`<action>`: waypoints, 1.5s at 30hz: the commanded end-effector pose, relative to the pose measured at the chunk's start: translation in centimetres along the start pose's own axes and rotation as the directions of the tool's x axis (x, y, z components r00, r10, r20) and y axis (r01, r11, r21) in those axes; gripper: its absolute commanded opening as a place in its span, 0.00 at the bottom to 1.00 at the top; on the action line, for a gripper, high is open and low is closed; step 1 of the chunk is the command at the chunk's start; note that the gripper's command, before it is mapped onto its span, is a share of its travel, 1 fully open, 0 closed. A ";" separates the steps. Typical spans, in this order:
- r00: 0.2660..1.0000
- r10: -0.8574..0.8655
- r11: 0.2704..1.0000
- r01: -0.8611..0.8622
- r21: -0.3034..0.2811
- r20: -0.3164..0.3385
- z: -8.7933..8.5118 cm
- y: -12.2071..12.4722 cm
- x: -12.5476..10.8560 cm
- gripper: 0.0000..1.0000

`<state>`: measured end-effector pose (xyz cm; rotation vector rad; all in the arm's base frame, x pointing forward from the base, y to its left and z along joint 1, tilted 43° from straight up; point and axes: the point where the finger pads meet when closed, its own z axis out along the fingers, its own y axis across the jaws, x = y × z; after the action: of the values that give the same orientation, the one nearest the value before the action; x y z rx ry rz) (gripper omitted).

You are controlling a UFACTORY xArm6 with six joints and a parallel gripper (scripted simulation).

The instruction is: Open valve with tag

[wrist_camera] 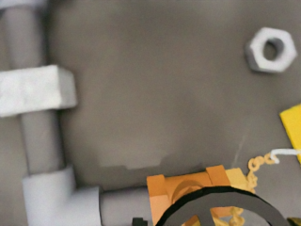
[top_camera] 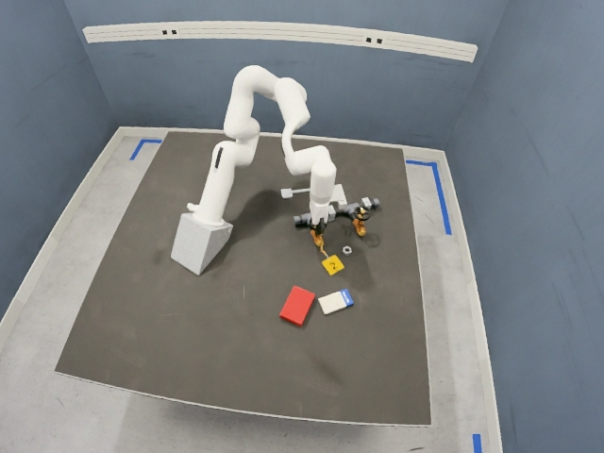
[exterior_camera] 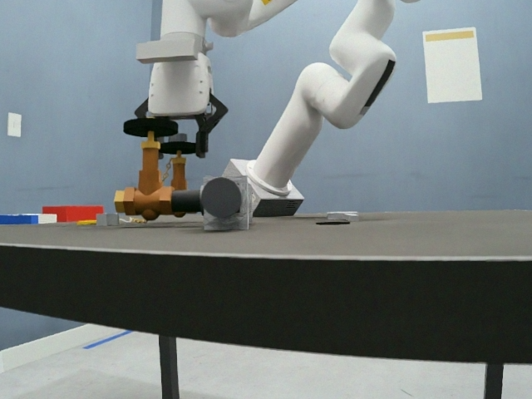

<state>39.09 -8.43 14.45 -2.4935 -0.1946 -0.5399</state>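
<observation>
Two orange valves with black handwheels stand on a grey pipe manifold (top_camera: 336, 209). The left valve (top_camera: 317, 237) has a chain (wrist_camera: 256, 165) leading to a yellow tag (top_camera: 332, 265) marked 2. My gripper (top_camera: 318, 225) points straight down onto this valve and is shut on its handwheel (wrist_camera: 221, 205). In the low side view the gripper (exterior_camera: 178, 148) grips the farther handwheel, with the chain below it. The other valve (top_camera: 360, 219) stands to the right, and its handwheel (exterior_camera: 150, 127) is untouched. The valve body (wrist_camera: 188, 188) shows under the wheel in the wrist view.
A grey hex nut (top_camera: 347, 248) lies near the tag; it also shows in the wrist view (wrist_camera: 270, 49). A red block (top_camera: 296, 304) and a white block with a blue end (top_camera: 335, 301) lie nearer the front. A grey long-handled thing lies behind the manifold.
</observation>
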 end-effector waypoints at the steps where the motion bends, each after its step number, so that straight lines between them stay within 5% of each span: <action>1: 0.961 -0.276 0.961 0.277 0.000 -0.023 -0.1 0.1 0.1 0.00; 11: 0.805 -0.592 0.806 0.592 -0.010 -0.018 -0.1 0.1 0.1 0.00; 12: 0.723 -0.691 0.723 0.691 -0.013 -0.021 -0.1 0.1 0.1 0.00; 23: 0.355 -0.934 0.356 0.934 -0.031 -0.042 -0.1 0.1 0.1 0.00; 36: 0.337 -0.941 0.338 0.940 -0.032 -0.044 -0.1 0.1 0.1 0.00; 37: 0.337 -0.941 0.338 0.940 -0.032 -0.044 -0.1 0.1 0.1 1.00; 45: 0.337 -0.941 0.338 0.940 -0.032 -0.044 -0.1 0.1 0.1 1.00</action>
<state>39.15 -8.46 14.58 -2.0885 -1.7197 -1.0401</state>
